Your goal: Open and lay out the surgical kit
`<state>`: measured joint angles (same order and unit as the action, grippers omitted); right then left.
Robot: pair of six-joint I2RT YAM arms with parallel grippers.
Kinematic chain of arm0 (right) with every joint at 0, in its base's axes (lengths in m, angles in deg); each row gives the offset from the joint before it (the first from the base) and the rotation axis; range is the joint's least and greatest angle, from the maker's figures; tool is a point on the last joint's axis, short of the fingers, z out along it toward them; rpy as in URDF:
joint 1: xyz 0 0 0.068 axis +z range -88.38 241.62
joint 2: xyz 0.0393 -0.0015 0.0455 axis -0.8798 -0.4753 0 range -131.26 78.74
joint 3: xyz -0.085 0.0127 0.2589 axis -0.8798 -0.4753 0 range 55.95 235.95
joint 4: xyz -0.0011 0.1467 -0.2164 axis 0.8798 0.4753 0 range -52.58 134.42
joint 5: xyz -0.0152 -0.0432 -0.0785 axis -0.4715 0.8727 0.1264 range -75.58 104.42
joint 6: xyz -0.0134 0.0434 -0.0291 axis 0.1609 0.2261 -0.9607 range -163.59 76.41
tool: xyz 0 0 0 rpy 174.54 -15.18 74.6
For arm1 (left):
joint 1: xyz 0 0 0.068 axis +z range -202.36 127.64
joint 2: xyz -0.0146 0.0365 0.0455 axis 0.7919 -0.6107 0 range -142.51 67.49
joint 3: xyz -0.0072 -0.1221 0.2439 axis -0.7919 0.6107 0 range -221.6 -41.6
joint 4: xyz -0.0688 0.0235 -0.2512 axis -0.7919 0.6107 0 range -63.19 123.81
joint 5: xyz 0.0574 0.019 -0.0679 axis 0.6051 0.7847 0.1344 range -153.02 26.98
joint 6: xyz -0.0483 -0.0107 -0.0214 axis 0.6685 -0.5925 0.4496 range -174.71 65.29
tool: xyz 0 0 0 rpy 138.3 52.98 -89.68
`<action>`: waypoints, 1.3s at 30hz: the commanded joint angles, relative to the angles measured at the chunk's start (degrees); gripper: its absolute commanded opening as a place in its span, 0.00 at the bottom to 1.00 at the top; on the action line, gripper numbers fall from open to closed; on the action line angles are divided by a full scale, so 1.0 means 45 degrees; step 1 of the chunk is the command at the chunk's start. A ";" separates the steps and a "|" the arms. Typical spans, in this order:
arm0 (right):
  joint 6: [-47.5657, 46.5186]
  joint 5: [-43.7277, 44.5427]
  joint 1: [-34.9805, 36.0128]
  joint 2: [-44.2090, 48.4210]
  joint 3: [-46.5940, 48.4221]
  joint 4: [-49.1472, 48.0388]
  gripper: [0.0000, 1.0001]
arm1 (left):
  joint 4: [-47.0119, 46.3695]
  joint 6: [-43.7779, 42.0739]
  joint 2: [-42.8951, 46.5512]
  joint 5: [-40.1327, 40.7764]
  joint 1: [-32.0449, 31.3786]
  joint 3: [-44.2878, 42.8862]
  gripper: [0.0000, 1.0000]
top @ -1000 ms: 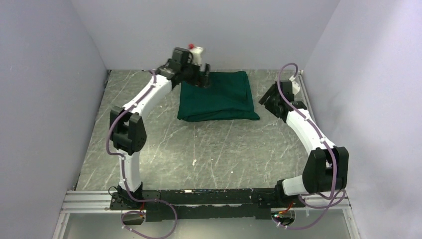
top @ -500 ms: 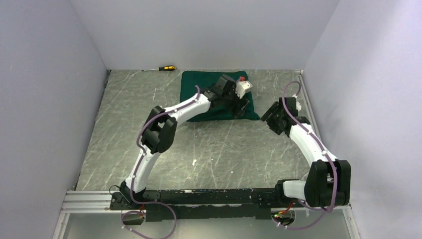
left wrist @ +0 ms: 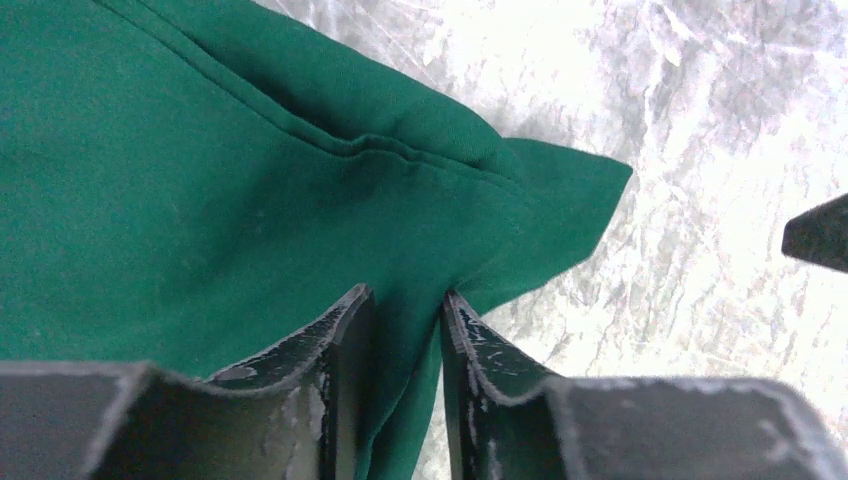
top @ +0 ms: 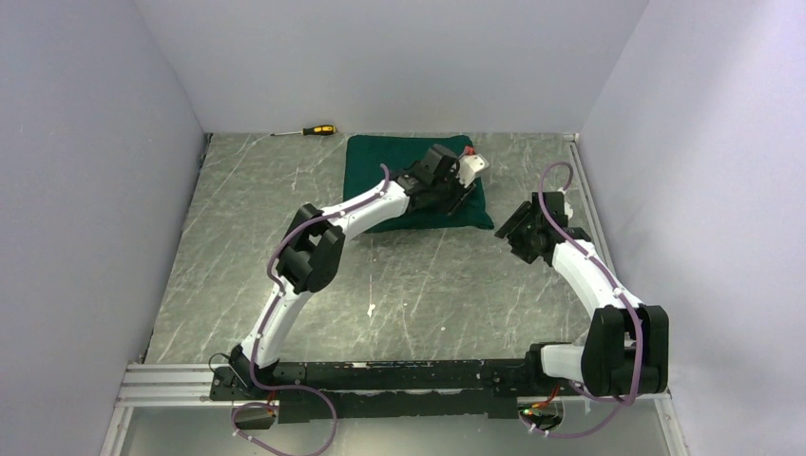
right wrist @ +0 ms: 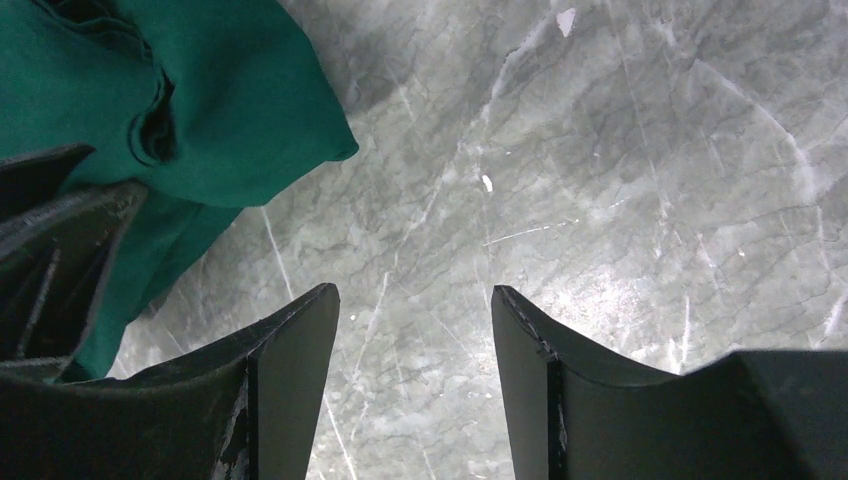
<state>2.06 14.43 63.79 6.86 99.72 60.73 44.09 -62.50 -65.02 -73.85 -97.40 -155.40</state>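
Note:
The surgical kit [top: 380, 163] is a folded dark green cloth bundle at the back middle of the table; no tray or instruments show. My left gripper [top: 463, 198] reaches across it to its near right corner. In the left wrist view the left gripper [left wrist: 405, 300] is shut on a raised fold of the green cloth [left wrist: 200, 200] close to the pointed corner. My right gripper [top: 514, 224] hovers just right of that corner. Its jaws [right wrist: 413, 295] stand open over bare table, with the cloth corner [right wrist: 230, 110] to their upper left.
A yellow-and-black screwdriver [top: 316, 130] lies by the back wall, left of the bundle. Grey walls close in the marbled table [top: 399, 285] on three sides. The two grippers are close together at the bundle's right corner.
My left arm swung from over the bundle to its near right corner and closed on the cloth. The right gripper drew slightly nearer. The screwdriver came into view.

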 commanded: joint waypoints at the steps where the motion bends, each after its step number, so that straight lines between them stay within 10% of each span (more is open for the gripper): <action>1: 0.0100 -0.0217 -0.0073 0.0326 -0.0014 -0.0529 0.62 | 0.0197 0.0123 -0.0348 0.0143 0.0047 -0.1391 0.35; 25: -0.0027 -0.0209 -0.0063 0.0251 -0.0069 -0.0556 0.61 | -0.0152 0.1209 -0.0996 -0.2924 0.0760 -0.1403 0.45; 30: 0.0020 -0.0315 -0.0080 0.0528 0.0020 -0.0483 0.61 | 0.0243 0.1639 -0.1291 -0.1673 0.0831 -0.2367 0.00; 39: -0.0027 -0.0331 -0.0082 0.0672 0.0127 -0.0441 0.60 | 0.0559 0.4847 0.0256 -0.2484 0.3424 -0.2457 0.00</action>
<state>2.01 13.82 63.79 8.85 99.30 59.88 46.98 -48.79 -70.53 -82.77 -90.10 -166.00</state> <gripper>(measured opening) 0.607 0.014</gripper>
